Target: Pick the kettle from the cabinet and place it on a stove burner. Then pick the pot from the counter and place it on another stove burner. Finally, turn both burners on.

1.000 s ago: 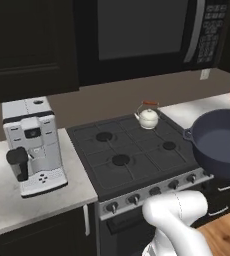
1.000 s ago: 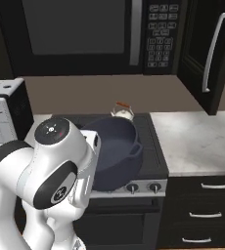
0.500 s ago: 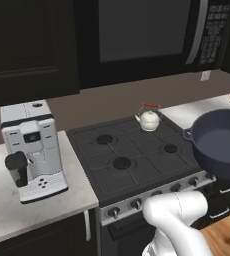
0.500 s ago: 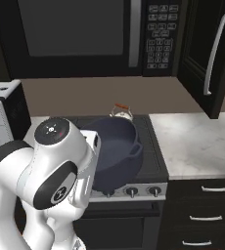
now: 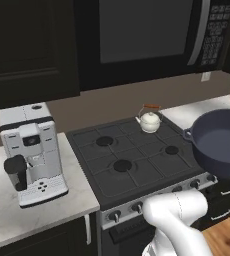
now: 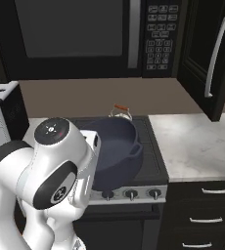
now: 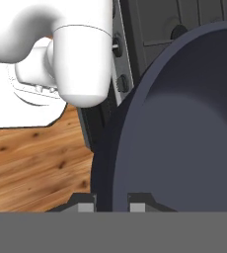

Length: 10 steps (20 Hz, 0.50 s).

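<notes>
Scene barely shifts in both base views | gripper (image 7: 111,203) clenched on the pot (image 6: 112,149) rim, pot aloft over the stove's near right | kettle (image 5: 150,120) sits on the far right burner (image 5: 150,128) | cabinet (image 6: 207,53) far right, door ajar | counter (image 6: 197,144) right of stove | coffee machine (image 5: 32,152) left.

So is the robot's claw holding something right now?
Gripper: shut on the pot's rim, one finger on each side.
</notes>
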{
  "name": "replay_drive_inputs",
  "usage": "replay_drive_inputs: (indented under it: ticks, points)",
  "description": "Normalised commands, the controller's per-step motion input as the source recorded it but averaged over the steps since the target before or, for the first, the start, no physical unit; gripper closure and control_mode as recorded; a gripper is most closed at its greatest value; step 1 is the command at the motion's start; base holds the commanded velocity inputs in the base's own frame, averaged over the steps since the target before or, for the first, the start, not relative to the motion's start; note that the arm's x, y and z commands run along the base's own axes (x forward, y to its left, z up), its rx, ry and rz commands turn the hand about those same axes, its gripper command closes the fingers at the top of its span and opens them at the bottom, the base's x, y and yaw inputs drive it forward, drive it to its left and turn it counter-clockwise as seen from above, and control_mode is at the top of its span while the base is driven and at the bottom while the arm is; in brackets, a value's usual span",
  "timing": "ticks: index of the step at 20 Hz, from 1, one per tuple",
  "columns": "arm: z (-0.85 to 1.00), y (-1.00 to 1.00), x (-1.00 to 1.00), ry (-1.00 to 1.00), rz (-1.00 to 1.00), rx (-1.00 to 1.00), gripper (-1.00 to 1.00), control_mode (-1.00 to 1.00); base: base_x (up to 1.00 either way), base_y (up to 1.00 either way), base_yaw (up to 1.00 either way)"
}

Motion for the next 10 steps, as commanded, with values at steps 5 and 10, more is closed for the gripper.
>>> replay_drive_inputs:
  ticks: [5,10]
  points:
    - [0.00,0.00,0.02,0.01,0.00,0.00,1.00,-1.00,0.26,0.00,-0.01]
    - [0.00,0.00,0.01,0.01,0.00,0.00,1.00,-1.00,0.00,0.00,0.00]
